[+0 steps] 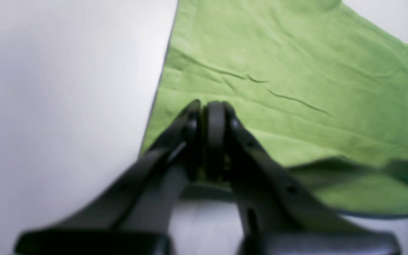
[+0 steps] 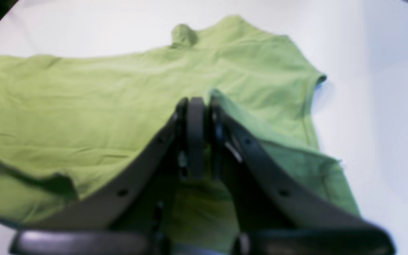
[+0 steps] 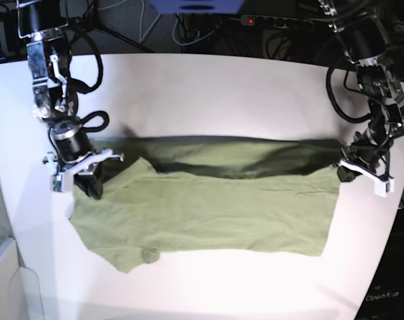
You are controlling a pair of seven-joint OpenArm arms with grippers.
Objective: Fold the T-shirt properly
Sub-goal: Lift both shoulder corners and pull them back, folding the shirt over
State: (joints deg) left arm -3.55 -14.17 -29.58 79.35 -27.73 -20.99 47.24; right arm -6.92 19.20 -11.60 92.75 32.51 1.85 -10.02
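Observation:
The olive-green T-shirt lies across the white table, and its far edge is lifted into a dark fold between the two arms. My right gripper is at the shirt's left end in the base view. In the right wrist view it is shut, with green cloth pinched between the fingers. My left gripper is at the shirt's right end. In the left wrist view it is shut on the shirt's raised hem, and the shirt spreads out beyond it. The white label is hidden.
The white table has bare surface behind the shirt and a strip in front of it. Cables and a power strip run along the far edge. A white container stands at the front left corner.

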